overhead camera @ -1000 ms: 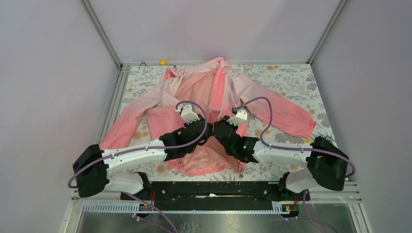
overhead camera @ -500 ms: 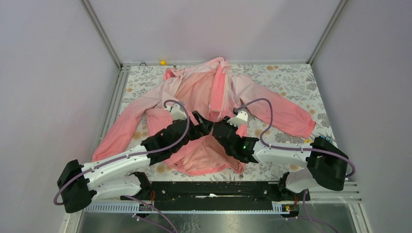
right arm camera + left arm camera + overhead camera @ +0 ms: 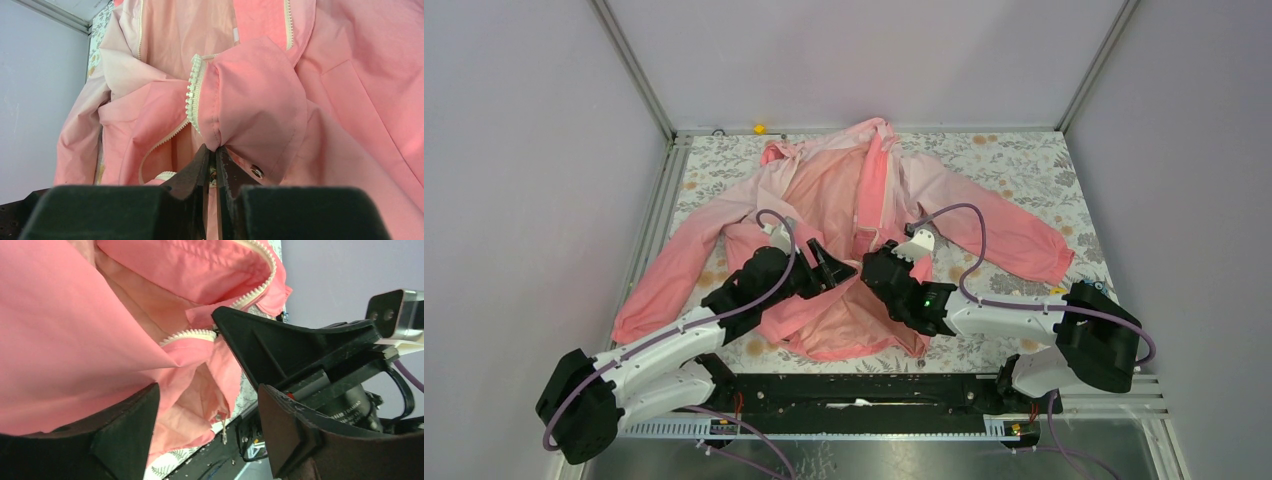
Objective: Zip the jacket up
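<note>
The pink jacket [image 3: 824,190] lies spread on the table, front open, sleeves out to both sides. My right gripper [image 3: 869,264] is shut on a fold of the jacket's front edge beside the white zipper teeth [image 3: 192,95]. In the right wrist view the right gripper [image 3: 216,154] pinches the fabric just left of a metal snap [image 3: 256,171]. My left gripper [image 3: 832,265] is open, just left of the right one above the lower front. In the left wrist view the left gripper [image 3: 205,432] holds nothing. Jacket fabric and zipper teeth [image 3: 190,334] lie beyond its fingers [image 3: 125,440].
The floral table [image 3: 1024,160] is boxed in by grey walls and metal rails. A small yellow object [image 3: 759,128] sits at the back edge. The black base rail [image 3: 854,385] runs along the near edge. A hem cord [image 3: 223,432] hangs off the jacket.
My left gripper has opened and turned beside the right gripper, and its arm has swung lower left. The right gripper has kept its hold and place.
</note>
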You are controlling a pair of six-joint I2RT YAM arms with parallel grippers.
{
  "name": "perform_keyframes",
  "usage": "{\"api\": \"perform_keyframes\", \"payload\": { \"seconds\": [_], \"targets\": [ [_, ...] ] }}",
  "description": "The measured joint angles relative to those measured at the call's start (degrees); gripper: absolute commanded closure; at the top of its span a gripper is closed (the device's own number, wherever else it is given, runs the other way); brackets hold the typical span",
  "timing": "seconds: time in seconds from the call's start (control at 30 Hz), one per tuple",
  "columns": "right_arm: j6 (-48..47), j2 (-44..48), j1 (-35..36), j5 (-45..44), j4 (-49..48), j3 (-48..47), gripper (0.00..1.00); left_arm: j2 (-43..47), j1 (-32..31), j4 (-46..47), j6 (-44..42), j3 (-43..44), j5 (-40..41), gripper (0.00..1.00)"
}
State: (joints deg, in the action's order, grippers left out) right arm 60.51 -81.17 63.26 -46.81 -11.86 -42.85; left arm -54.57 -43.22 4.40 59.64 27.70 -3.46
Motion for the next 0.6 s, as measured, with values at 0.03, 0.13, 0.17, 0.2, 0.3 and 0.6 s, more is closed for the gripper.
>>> {"api": "perform_keyframes", "payload": {
  "seconds": [0.03,0.13,0.17,0.2,0.3,0.6],
  "targets": [
    [0.0,0.0,0.0,0.0,0.0,0.0,1.00,0.0,0.0,0.4,0.0,0.0,-0.7,0.25],
    [0.0,0.0,0.0,0.2,0.0,0.0,1.00,-0.4,0.0,0.8,-0.4,0.0,-1.6,0.29],
    [0.0,0.0,0.0,0.4,0.0,0.0,1.00,-1.1,0.0,0.9,-1.0,0.0,-2.0,0.31],
    [0.0,0.0,0.0,0.5,0.0,0.0,1.00,-1.7,0.0,1.0,-1.4,0.0,-2.2,0.33],
    [0.0,0.0,0.0,1.1,0.0,0.0,1.00,-4.9,0.0,1.3,-3.1,0.1,-2.6,0.37],
    [0.1,0.2,0.0,2.2,0.0,0.0,1.00,-10.6,0.0,2.8,-6.4,1.6,-2.7,0.54]
  ]
}}
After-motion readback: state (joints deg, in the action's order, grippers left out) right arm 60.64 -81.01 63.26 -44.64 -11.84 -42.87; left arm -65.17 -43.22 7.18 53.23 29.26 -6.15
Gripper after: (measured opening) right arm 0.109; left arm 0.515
